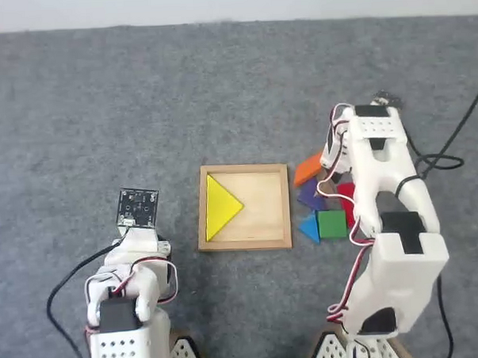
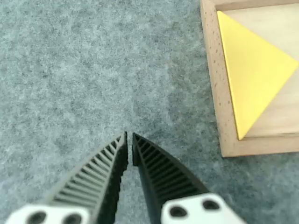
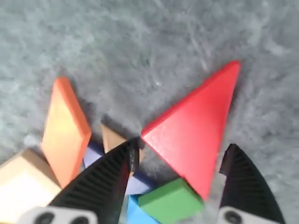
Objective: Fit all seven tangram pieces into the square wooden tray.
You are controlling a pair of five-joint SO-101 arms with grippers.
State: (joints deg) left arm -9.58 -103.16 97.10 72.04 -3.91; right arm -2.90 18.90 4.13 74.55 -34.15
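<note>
With the yellow triangle (image 1: 221, 205) seated in the left of the wooden tray (image 1: 250, 245) at frame centre, we judge the right arm's jaws straddle the red triangle (image 3: 191, 135), apart, just right of the tray, to take it next; the left arm's jaws wait together at lower left.

Light looks bright and even to me, falling from overhead. Just ahead of my right gripper (image 3: 182, 147), the orange piece (image 3: 63, 130) and red triangle (image 3: 196, 126) throw short, soft shadows onto the grey mat (image 3: 140, 46).
</note>
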